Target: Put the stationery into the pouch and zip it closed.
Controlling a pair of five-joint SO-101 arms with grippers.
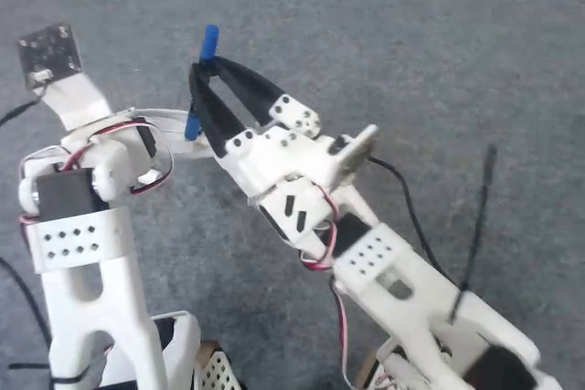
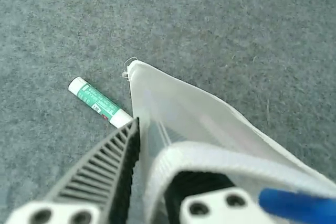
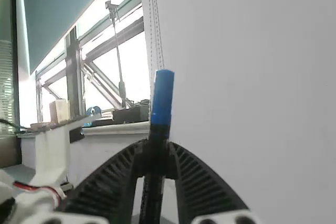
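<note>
My left gripper [image 2: 140, 129] is shut on the rim of the white mesh pouch [image 2: 199, 114] and holds its mouth up off the grey carpet. A white and green glue stick [image 2: 98, 103] lies on the carpet beside the pouch's far corner. My right gripper [image 1: 203, 68] is shut on a blue pen [image 1: 209, 42] and holds it nearly upright. The pen's lower end [image 2: 299, 207] sits at the pouch mouth, close to my left gripper. In the right wrist view the blue pen [image 3: 161, 95] sticks up between the black fingers [image 3: 113, 179].
Grey carpet [image 1: 439, 70] covers the whole table, with open room at the back and right. A black cable [image 1: 477, 226] hangs along the right arm. The left arm's white body [image 1: 78, 244] stands at the front left.
</note>
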